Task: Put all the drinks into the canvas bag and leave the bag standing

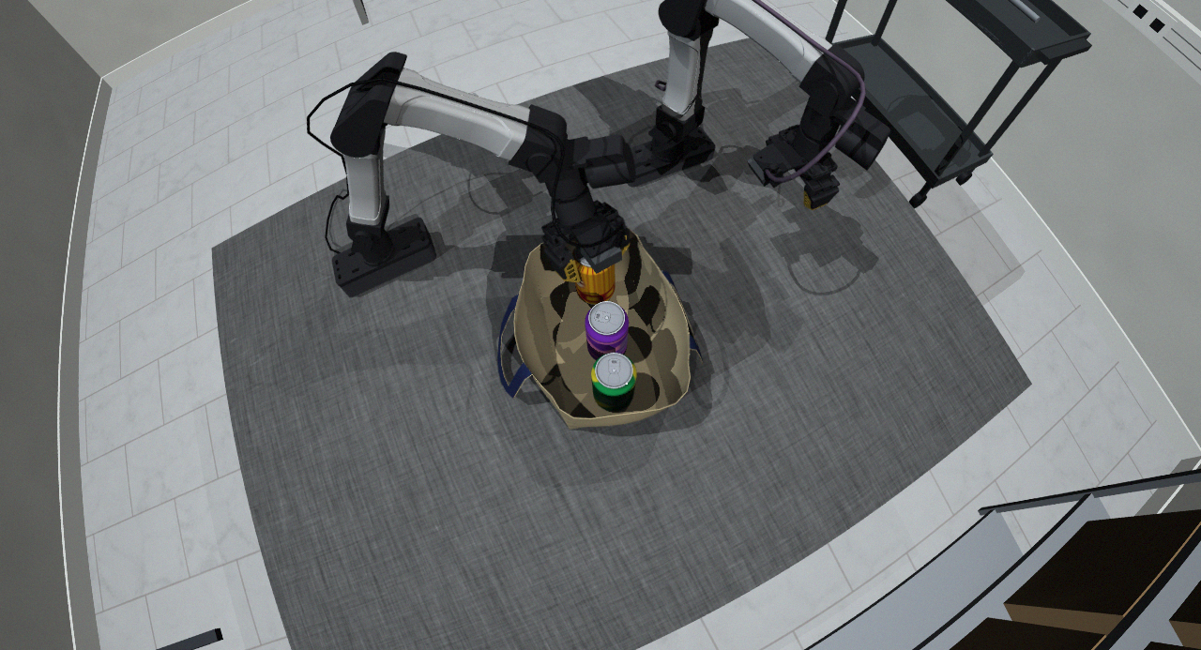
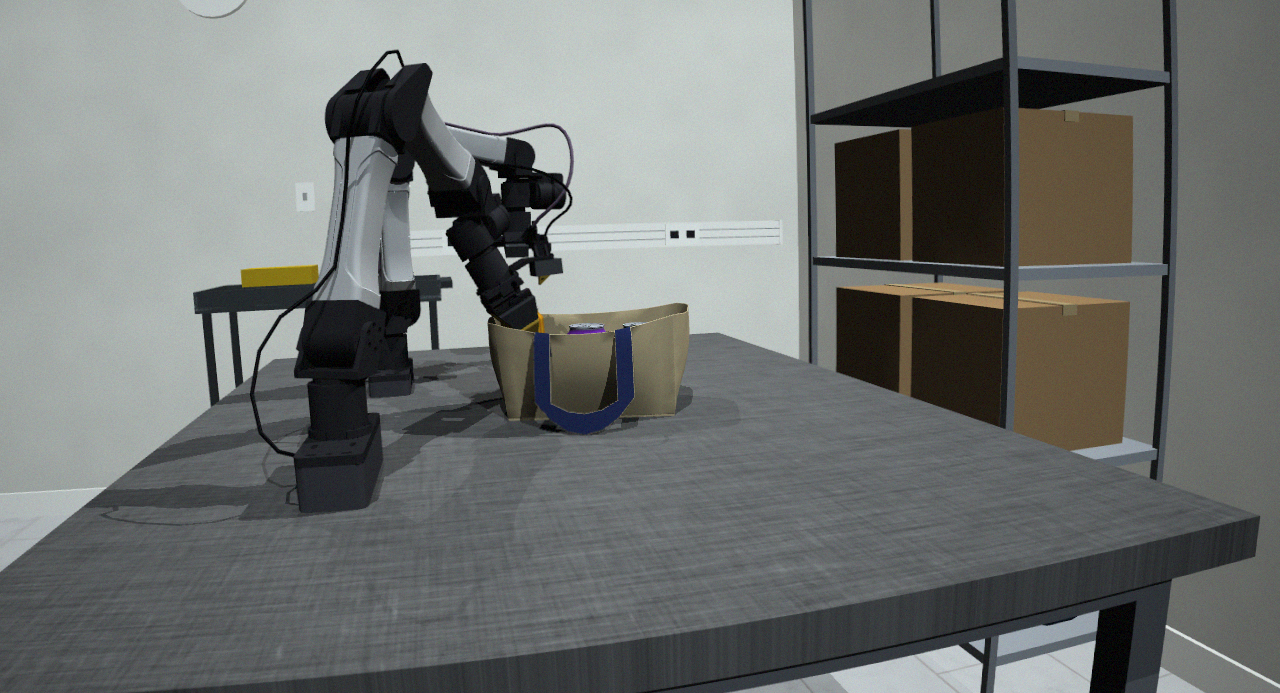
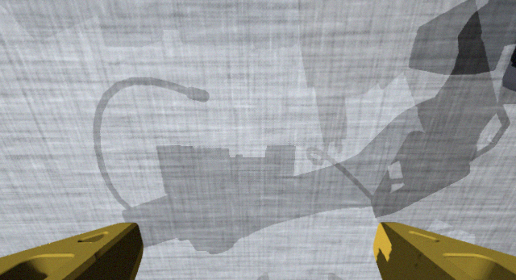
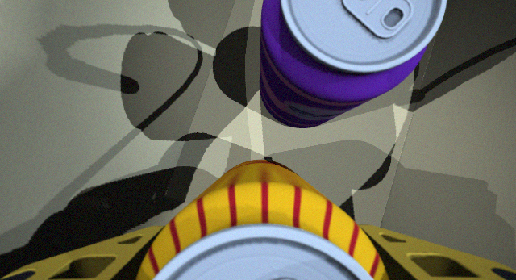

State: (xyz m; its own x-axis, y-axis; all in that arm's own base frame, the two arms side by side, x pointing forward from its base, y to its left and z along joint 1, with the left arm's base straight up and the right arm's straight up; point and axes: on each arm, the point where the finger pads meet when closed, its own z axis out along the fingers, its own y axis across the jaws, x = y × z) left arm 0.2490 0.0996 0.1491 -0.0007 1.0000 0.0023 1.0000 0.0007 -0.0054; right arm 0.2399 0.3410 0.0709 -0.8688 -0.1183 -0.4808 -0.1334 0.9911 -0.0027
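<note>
The canvas bag [image 1: 537, 319] [image 2: 586, 375] stands with its walls up. Inside it, a purple can [image 1: 606, 336] [image 2: 587, 331] [image 4: 343, 86] and a green can [image 1: 613, 389] stand upright in a line. My right gripper [image 1: 598, 264] [image 4: 260, 236] reaches into the bag's arm-side end, shut on a yellow-orange can [image 1: 595, 285] [image 4: 264, 199] with red stripes. That can is upright, apart from the purple one; whether its base touches the bag floor is hidden. My left gripper [image 1: 808, 200] [image 3: 258, 234] is open and empty, above the table away from the bag.
Blue handles [image 1: 513, 379] [image 2: 583, 420] hang outside the bag's walls. The grey table [image 1: 402, 512] [image 2: 760, 528] extends around the bag. A dark cart [image 1: 915, 100] stands beyond the table near the left arm. A shelf rack with cardboard boxes [image 2: 1065, 187] stands behind.
</note>
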